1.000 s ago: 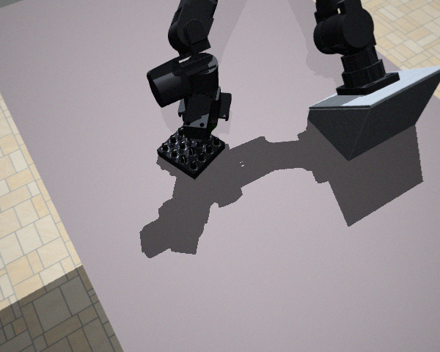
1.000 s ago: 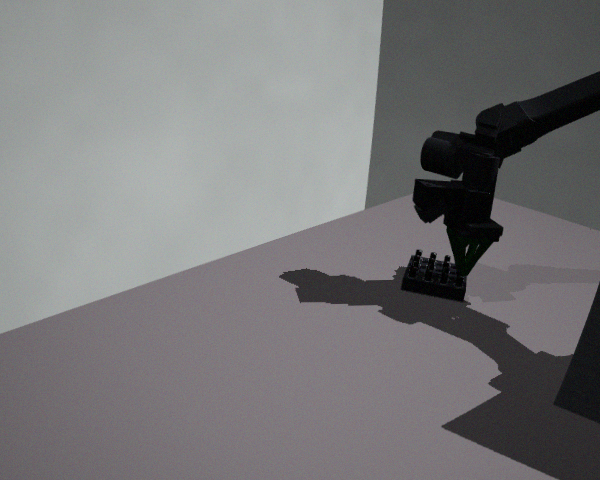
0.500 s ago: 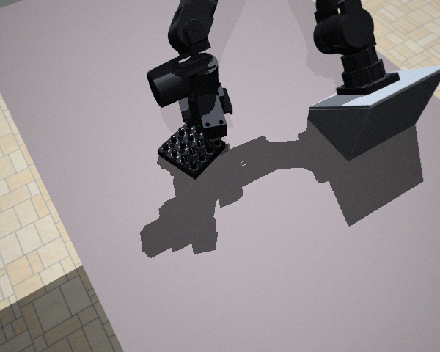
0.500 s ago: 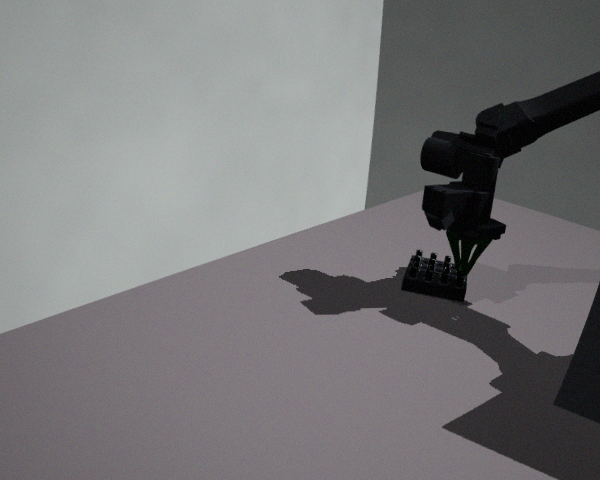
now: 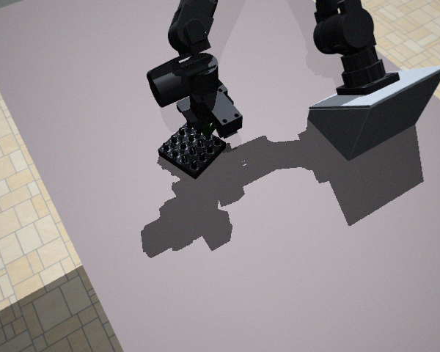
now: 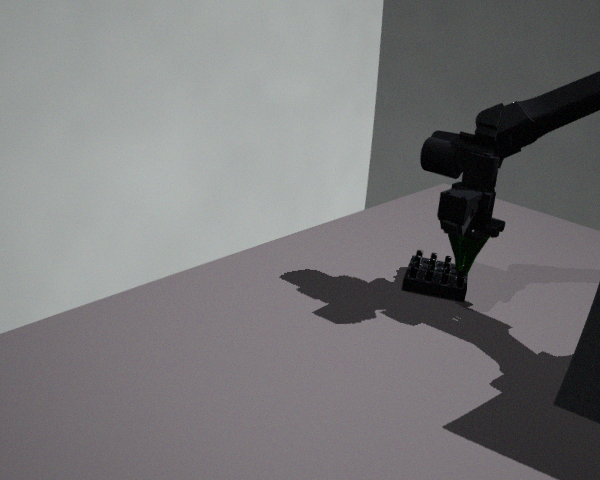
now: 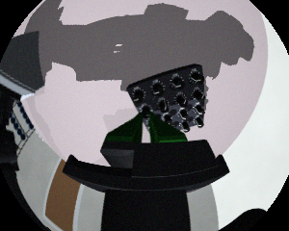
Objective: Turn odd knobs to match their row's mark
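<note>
The black knob box (image 5: 177,163) (image 6: 434,291) (image 7: 170,91) lies flat on the table (image 5: 288,265) (image 6: 186,361), with several upright black knobs in four rows. My gripper (image 5: 207,132) (image 6: 462,274) (image 7: 145,115) points down at the box with its green fingers nearly together. It is shut on a knob (image 7: 145,109) in an edge line of the box, second from a corner. The fingers hide part of that knob and the knobs behind it. The printed names and the socket cannot be made out. White lines show on some knobs, but their marks are too small to read.
A large grey wedge-shaped block (image 5: 358,128) (image 6: 595,351) (image 7: 21,58) with black arm parts on it stands to the right in the top view. Other knobs stand close around the fingertips. The arm's shadow lies across the table and over part of the box.
</note>
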`<action>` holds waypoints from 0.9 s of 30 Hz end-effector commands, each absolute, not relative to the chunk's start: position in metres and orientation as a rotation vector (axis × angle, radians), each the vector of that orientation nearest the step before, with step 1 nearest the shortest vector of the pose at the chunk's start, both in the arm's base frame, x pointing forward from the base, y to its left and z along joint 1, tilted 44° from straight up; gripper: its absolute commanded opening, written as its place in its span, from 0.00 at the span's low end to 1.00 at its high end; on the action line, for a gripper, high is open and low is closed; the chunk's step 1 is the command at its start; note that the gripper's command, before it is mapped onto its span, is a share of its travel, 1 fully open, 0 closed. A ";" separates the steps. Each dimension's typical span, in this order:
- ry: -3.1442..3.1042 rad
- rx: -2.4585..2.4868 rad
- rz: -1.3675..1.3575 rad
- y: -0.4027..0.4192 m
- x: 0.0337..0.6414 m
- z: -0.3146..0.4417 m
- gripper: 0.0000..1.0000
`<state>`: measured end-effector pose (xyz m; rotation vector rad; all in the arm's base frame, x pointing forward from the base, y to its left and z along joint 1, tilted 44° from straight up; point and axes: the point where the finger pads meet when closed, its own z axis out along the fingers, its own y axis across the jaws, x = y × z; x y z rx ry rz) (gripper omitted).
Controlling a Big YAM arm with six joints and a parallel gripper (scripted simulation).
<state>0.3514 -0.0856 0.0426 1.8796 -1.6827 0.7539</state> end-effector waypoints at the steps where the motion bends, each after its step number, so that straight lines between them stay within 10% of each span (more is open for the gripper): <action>1: -1.551 1.977 0.711 -0.084 0.359 0.041 0.08; 27: -1.275 2.118 0.605 -0.084 0.358 0.041 0.08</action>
